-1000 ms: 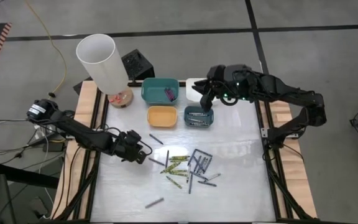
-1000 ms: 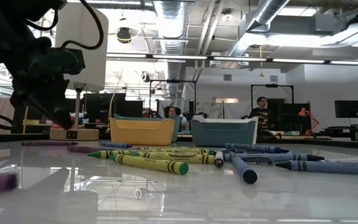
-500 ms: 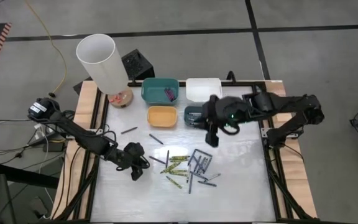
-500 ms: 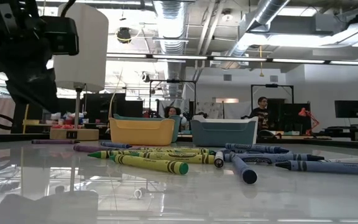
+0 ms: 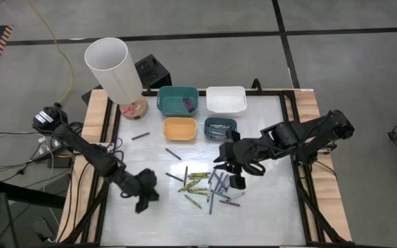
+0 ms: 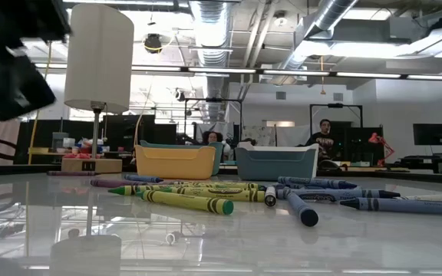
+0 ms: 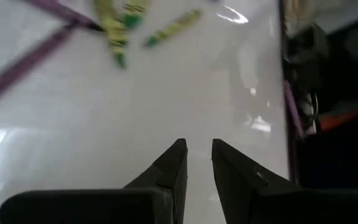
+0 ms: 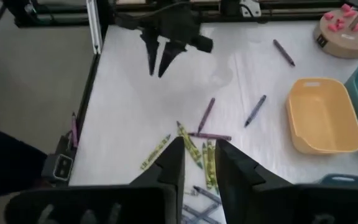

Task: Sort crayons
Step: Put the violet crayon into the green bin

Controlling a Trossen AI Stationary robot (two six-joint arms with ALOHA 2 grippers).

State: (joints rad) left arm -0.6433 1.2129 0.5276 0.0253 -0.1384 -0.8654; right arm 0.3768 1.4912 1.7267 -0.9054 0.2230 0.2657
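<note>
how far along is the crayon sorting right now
Early. Done: a few crayons lie in the blue-grey bin and one purple in the teal bin; the yellow bin and white bin look empty. In hand: nothing; the right gripper hovers over the crayon pile, and the left gripper, jaws slightly apart, holds nothing. Left: the pile plus stray purple crayons.

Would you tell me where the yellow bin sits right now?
In the high view, the yellow bin sits mid-table toward the far edge, directly left of the blue-grey bin and below the teal bin.
</note>
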